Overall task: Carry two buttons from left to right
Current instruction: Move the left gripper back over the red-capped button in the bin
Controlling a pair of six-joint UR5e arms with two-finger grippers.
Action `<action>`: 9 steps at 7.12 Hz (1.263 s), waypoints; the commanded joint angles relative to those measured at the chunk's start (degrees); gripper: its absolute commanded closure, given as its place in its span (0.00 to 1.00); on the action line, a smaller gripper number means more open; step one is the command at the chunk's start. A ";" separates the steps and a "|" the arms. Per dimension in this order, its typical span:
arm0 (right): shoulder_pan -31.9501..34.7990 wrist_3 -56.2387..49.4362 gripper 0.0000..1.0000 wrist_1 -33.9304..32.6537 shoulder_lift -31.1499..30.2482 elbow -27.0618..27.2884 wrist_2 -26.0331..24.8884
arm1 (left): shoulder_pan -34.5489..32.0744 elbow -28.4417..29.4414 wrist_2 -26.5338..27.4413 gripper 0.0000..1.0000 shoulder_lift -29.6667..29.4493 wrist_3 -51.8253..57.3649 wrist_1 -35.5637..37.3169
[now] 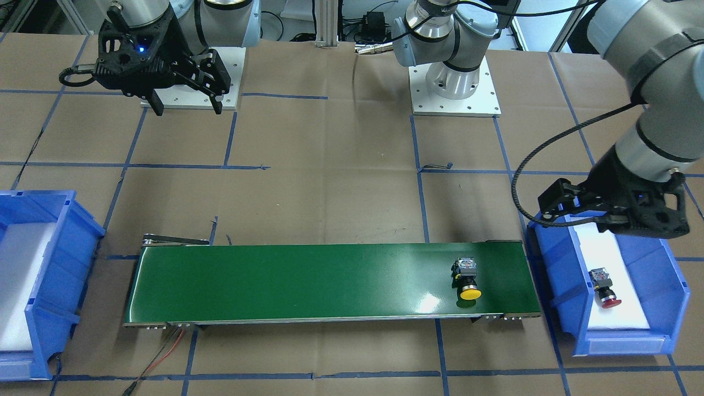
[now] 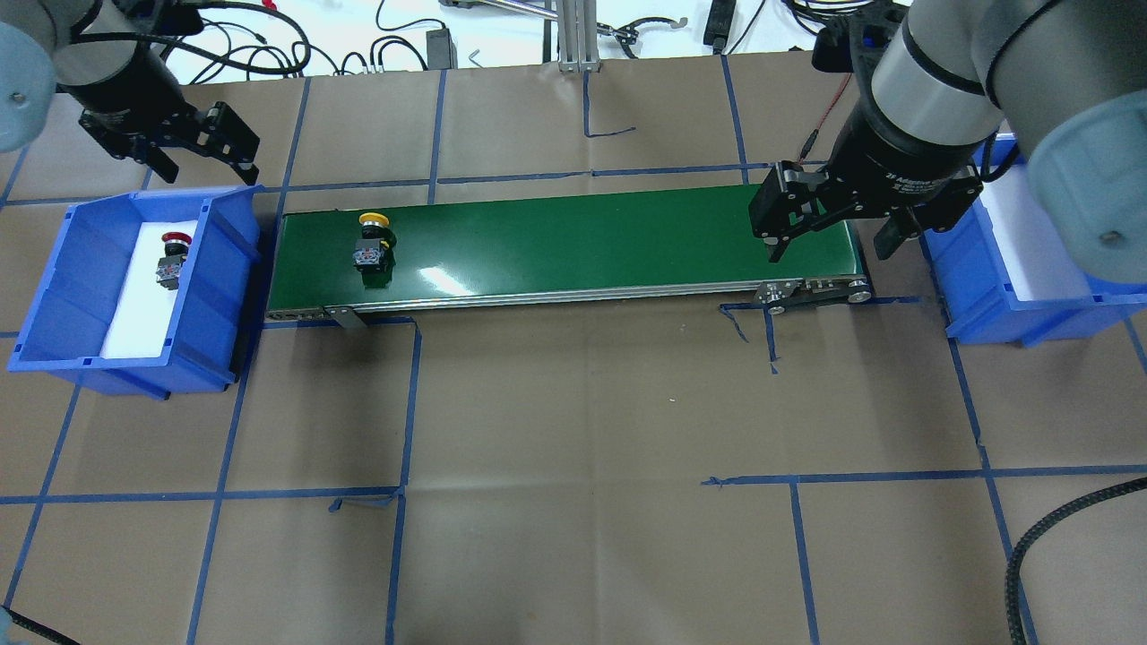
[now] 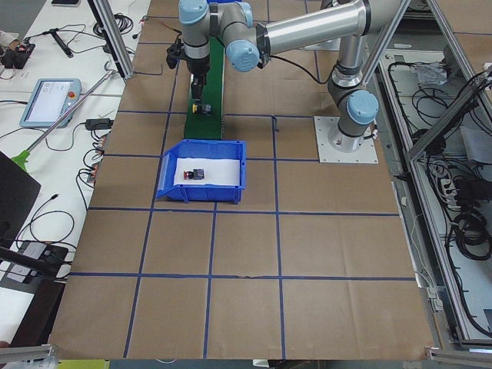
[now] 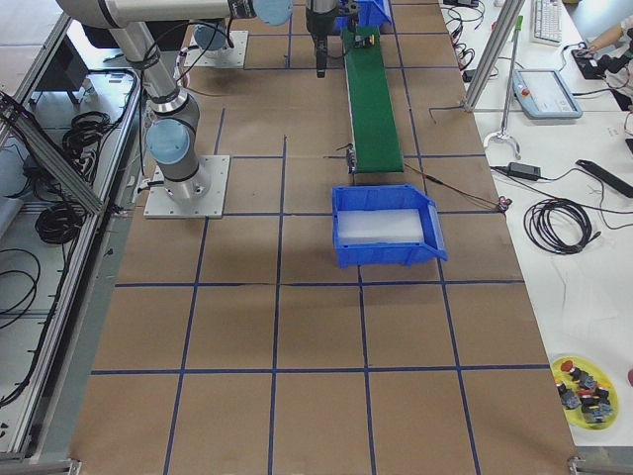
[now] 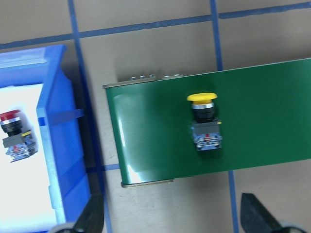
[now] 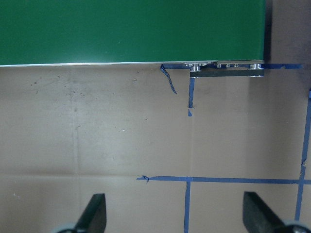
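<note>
I see the yellow button (image 2: pixel 370 244) lying on its side on the green conveyor belt (image 2: pixel 582 237), near the belt's left end. Its yellow mushroom cap points away from the robot and its black-grey blocky body points toward the robot, with the terminal face up. The red button (image 2: pixel 170 260) lies on its side on the white liner (image 2: pixel 134 313) inside the left blue bin (image 2: pixel 219 296), in the liner's far half. Red cap away from the robot, body toward it. The two buttons are well apart, with the bin wall between them.

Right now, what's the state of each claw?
Left claw: open, holding nothing.
Right claw: open, holding nothing.
</note>
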 commanded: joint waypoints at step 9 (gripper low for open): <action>0.00 0.00 0.00 -0.03 0.00 0.09 -0.01 | 14.76 0.60 -0.81 0.01 -12.96 15.53 11.87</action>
